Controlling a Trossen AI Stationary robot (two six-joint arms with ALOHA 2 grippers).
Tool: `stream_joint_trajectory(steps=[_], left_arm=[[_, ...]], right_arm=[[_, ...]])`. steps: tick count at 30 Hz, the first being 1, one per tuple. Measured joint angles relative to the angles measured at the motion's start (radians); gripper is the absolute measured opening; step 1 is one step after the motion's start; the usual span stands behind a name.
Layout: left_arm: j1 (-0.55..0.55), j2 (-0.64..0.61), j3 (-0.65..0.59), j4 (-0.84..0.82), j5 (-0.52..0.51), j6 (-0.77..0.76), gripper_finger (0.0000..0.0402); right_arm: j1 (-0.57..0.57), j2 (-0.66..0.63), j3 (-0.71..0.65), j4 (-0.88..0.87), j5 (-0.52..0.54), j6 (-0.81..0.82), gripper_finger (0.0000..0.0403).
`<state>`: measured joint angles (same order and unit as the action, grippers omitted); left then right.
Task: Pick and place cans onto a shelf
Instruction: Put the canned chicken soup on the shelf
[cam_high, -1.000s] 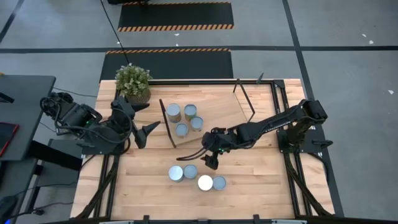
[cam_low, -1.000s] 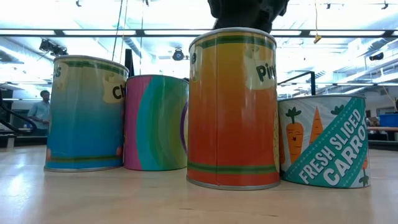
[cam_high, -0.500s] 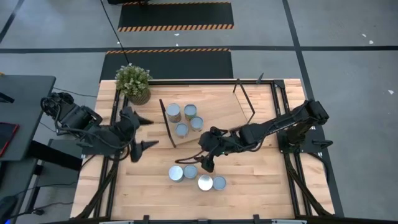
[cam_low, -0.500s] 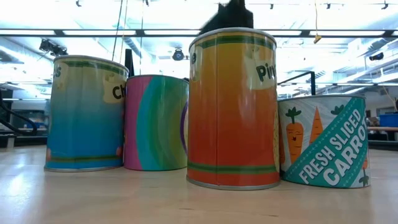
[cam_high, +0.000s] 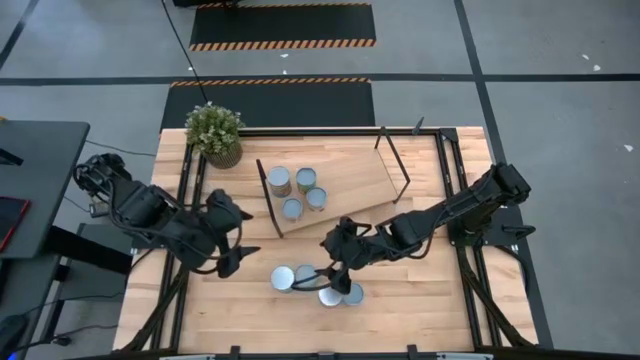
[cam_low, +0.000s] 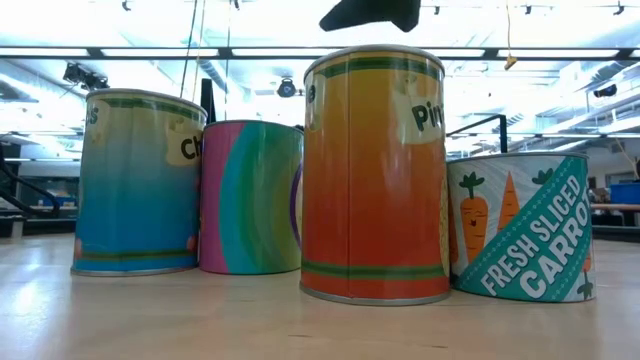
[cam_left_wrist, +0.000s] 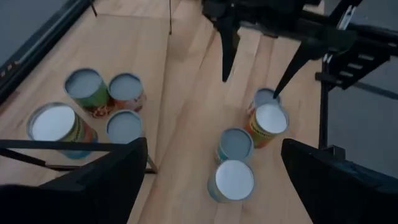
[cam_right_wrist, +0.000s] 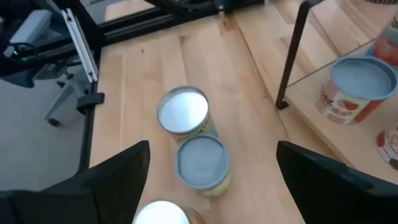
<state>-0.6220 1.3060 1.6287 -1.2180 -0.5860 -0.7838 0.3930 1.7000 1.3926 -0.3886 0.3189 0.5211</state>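
Four cans (cam_high: 283, 278) stand loose in a cluster on the table near its front edge. The low view shows them as blue (cam_low: 140, 180), rainbow (cam_low: 250, 195), orange (cam_low: 375, 170) and carrot-labelled (cam_low: 520, 225) tins. Four more cans (cam_high: 291, 208) stand on the left part of the light-wood shelf (cam_high: 350, 170). My right gripper (cam_high: 330, 280) hangs open just above the loose cluster, holding nothing; its dark underside (cam_low: 370, 12) shows over the orange can. My left gripper (cam_high: 245, 235) is open and empty, left of the cluster. In the left wrist view the right gripper (cam_left_wrist: 249, 87) hovers over the cans (cam_left_wrist: 268, 121).
A potted green plant (cam_high: 215, 132) stands at the table's back left corner. The shelf's black metal frame ends (cam_high: 400, 160) rise at both sides of the board. Bare tabletop (cam_high: 420, 290) lies right of the loose cans.
The right gripper has moved from the shelf's front edge toward the table front, over the loose cans. The left arm has swung forward toward the cluster. No can has moved.
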Motion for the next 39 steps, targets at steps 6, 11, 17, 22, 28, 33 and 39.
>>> stream_joint_trajectory(steps=[6,11,17,22,28,33,39], left_arm=[[-0.026,0.012,0.000,-0.047,0.007,-0.048,0.0375],[-0.055,0.009,0.000,-0.066,0.005,-0.079,0.0375],[-0.094,0.008,0.000,-0.116,0.007,-0.145,0.0375],[-0.131,0.008,0.000,-0.119,0.006,-0.156,0.0375],[-0.147,0.008,0.000,-0.125,-0.005,-0.167,0.0375],[-0.146,0.008,0.000,-0.134,-0.013,-0.167,0.0375],[-0.146,0.008,0.000,-0.135,-0.015,-0.174,0.0375]], right_arm=[[0.000,0.032,0.095,-0.031,0.005,-0.018,0.0357],[0.001,0.168,0.310,-0.152,0.013,-0.109,0.0357],[-0.009,0.303,0.492,-0.250,0.013,-0.110,0.0357],[0.006,0.344,0.538,-0.392,-0.031,-0.068,0.0357],[0.039,0.366,0.529,-0.496,-0.155,-0.065,0.0372],[0.046,0.384,0.530,-0.529,-0.215,-0.099,0.0397],[0.053,0.395,0.529,-0.551,-0.203,-0.140,0.0394]])
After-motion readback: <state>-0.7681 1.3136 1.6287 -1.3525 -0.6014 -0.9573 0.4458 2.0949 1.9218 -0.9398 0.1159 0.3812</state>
